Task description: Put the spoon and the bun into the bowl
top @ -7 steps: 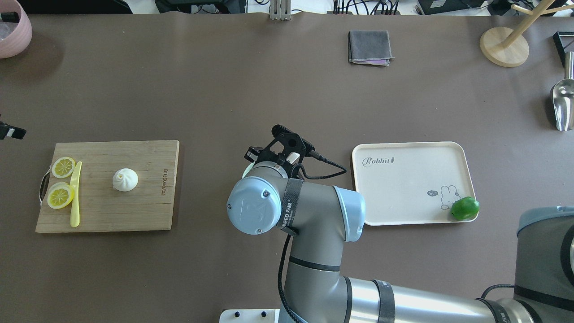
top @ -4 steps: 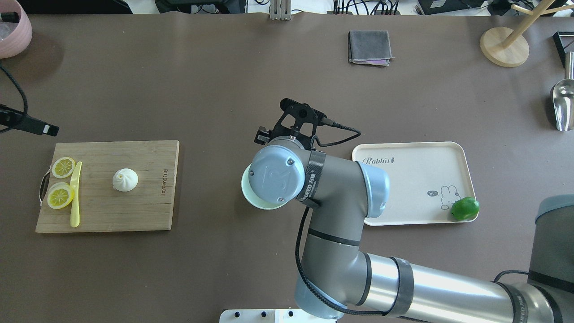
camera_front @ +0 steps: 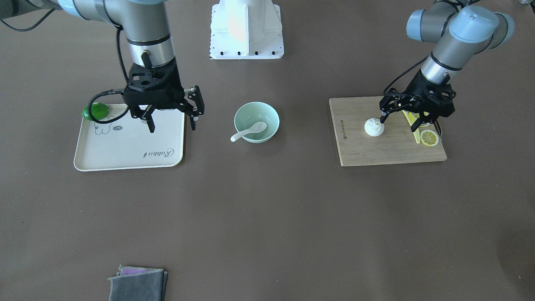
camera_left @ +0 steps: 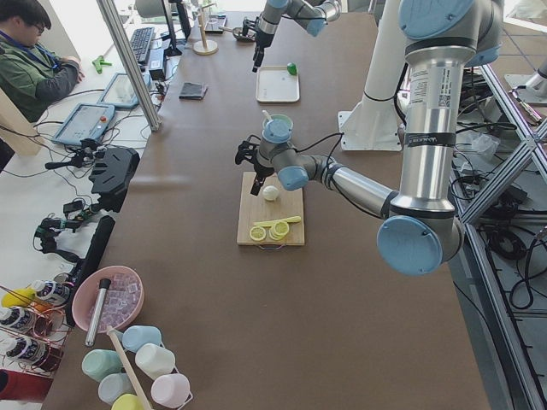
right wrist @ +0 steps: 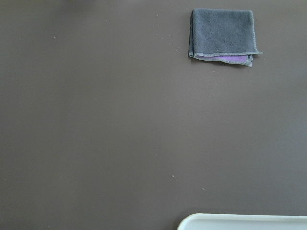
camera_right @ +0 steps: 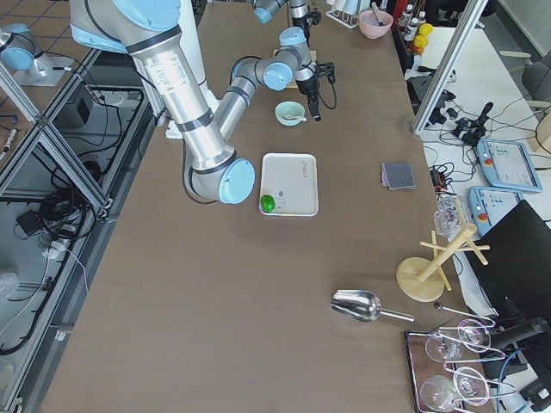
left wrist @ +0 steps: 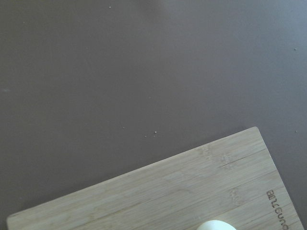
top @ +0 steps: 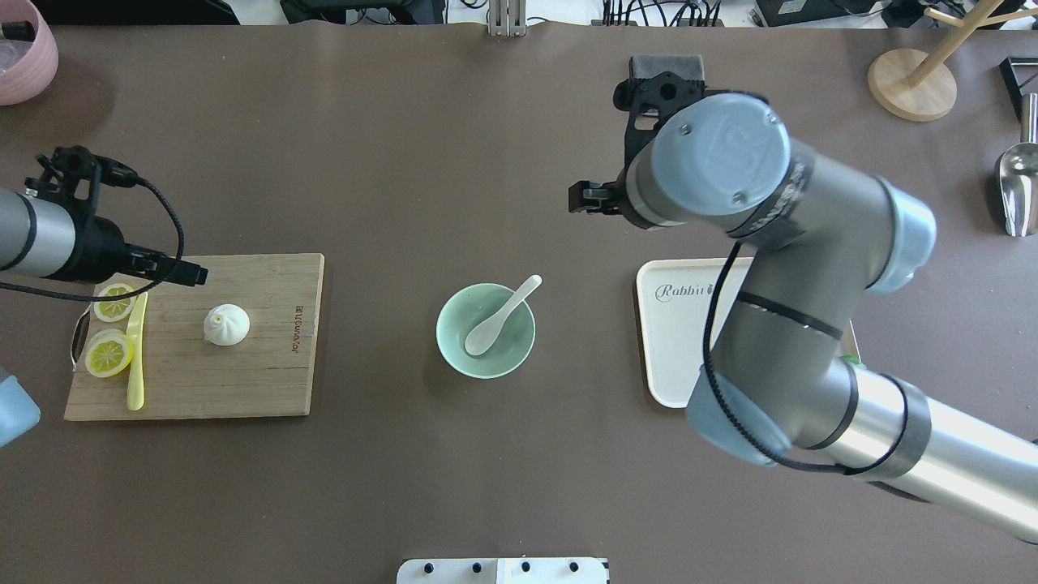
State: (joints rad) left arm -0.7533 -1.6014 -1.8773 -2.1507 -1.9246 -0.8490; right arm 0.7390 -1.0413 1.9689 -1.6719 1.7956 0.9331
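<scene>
The mint-green bowl (top: 454,345) (camera_front: 269,115) stands mid-table. The white spoon (top: 499,316) (camera_front: 249,132) lies in it, handle resting over the rim. The white bun (top: 226,324) (camera_front: 374,127) sits on the wooden cutting board (top: 268,365) (camera_front: 376,150); its top edge shows in the left wrist view (left wrist: 218,225). My left gripper (camera_front: 408,121) (top: 150,276) is open and empty, well above the board, not yet down at the bun. My right gripper (camera_front: 172,123) is open and empty, above the tray's edge next to the bowl.
A cream tray (top: 673,341) (camera_front: 125,146) holds a green lime (camera_front: 95,111). Lemon slices (top: 109,354) and a yellow knife (top: 135,365) lie on the board's left. A grey cloth (camera_front: 138,284) (right wrist: 221,36), a wooden stand (top: 912,85), a metal scoop (top: 1018,182) and a pink bowl (top: 24,49) stand at the table's edges.
My right arm has drawn away from the bowl toward the far right, leaving the spoon lying in it. My left arm has come in from the left, over the board near the bun.
</scene>
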